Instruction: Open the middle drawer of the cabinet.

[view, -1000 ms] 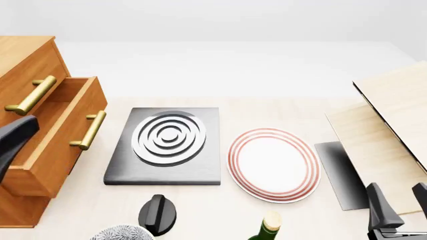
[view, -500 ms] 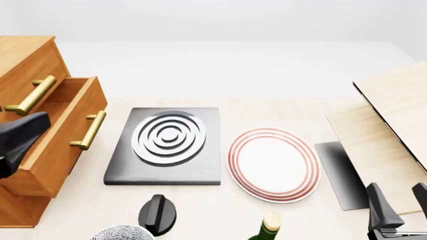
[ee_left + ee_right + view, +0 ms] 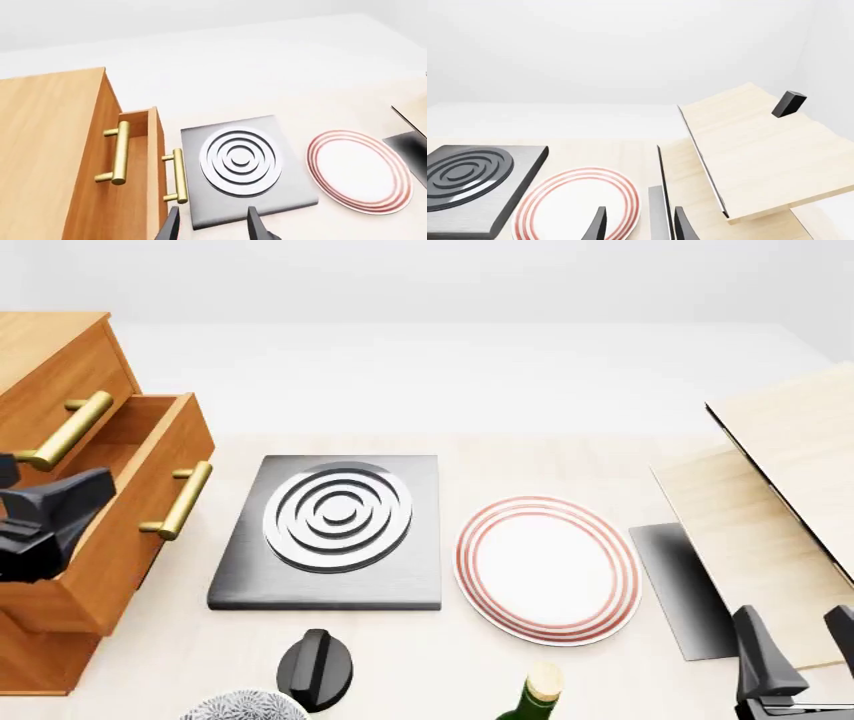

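At the table's left edge the cabinet point(image 3: 54, 370) is standing with the middle drawer point(image 3: 127, 510) sticking well out from its front, the brass handle point(image 3: 178, 501) facing the hob; the drawer's inside is showing only bare wood where the front view looks in, though part of it is hidden behind the left gripper point(image 3: 40, 525). That gripper is hanging over the open drawer box, and in the left wrist view its two fingers point(image 3: 257, 227) are standing parted with nothing between them. The top drawer's handle point(image 3: 63, 430) is standing out from the cabinet on two posts, above the open one. Beside the drawer a dark hob plate point(image 3: 330, 532) with silver rings is sitting on the table, and a white plate point(image 3: 547, 568) with red rim lines is lying empty just right of it. Low at the right, the right gripper point(image 3: 639, 227) is hovering near pale wooden boards point(image 3: 781, 490), its jaws spread apart and holding nothing.
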Available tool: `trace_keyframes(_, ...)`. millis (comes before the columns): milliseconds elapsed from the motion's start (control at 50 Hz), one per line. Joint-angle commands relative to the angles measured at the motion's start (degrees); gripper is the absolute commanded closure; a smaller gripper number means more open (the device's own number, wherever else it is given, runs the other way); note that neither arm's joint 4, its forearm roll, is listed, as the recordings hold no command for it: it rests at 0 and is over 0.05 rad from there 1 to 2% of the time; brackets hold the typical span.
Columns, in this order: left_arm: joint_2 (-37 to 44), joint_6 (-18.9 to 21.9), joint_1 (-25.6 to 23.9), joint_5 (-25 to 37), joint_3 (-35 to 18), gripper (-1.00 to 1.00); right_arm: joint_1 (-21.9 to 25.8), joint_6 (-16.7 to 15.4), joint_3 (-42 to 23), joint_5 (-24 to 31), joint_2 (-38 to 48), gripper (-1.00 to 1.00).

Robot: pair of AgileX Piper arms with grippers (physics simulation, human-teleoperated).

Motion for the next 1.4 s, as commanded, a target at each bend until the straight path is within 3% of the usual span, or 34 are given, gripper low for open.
trace_keyframes(20,0.06,2.89,1.27,-4.63,4.55,-1.00,0.00,0.02,0.00,0.00,0.00,-1.00)
trace_keyframes(440,-0.79,6.39,7.09,-5.57,6.05,-1.00,0.00,0.02,0.00,0.00,0.00,-1.00)
trace_keyframes(1400,7.22,5.25,12.13,-14.36,9.68,-1.00,0.00,0.02,0.00,0.00,0.00,-1.00)
